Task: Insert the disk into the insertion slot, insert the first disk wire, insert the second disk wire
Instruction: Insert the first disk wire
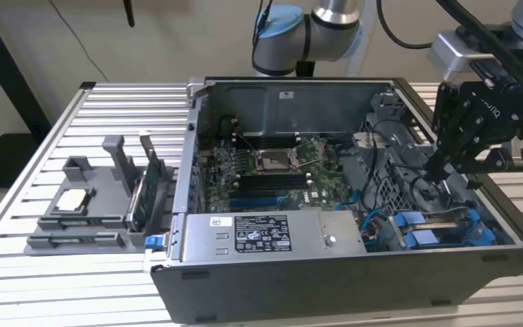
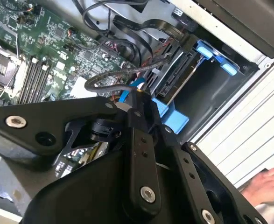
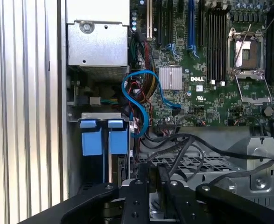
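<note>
I log the black gripper [image 1: 435, 174] at the exterior view's right, pincer drawn narrow. In the first wrist view, the blue-framed silver disk [image 3: 118, 140] sits inside the grey metal insertion slot [image 3: 101, 115].

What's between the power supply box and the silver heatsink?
A looping blue cable over a bundle of coloured wires, shown in the first wrist view.

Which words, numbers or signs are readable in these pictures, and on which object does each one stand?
Black label on the grey power box: too small to read.
White sticker on the same box: too small to read.
White letters on the claw: blurred.
Circuit board: a white maker's logo; the other tiny print is too small to read.
</note>
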Robot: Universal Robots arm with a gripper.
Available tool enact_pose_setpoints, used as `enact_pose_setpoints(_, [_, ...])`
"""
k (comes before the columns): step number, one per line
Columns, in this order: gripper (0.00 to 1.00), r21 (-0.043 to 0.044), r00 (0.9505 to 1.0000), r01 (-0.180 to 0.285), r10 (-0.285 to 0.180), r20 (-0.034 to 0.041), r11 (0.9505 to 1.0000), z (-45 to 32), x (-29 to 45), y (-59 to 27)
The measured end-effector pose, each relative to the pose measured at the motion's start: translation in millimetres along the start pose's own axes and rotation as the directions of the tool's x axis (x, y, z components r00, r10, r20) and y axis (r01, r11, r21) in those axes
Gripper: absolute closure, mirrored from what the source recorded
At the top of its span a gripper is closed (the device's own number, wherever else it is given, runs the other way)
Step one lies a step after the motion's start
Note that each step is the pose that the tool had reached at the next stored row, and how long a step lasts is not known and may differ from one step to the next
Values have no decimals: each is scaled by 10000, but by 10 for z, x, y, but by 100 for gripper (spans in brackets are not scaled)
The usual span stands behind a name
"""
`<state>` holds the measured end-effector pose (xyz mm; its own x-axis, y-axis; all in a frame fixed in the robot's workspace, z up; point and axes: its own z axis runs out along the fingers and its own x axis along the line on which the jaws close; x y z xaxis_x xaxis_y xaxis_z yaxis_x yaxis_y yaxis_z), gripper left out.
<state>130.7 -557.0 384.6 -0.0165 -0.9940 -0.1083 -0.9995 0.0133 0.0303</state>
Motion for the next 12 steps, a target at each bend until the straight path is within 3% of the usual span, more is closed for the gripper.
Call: enact_pose_setpoints(12, [81,0,10000,-1,1,-19,10000,12,5,-17])
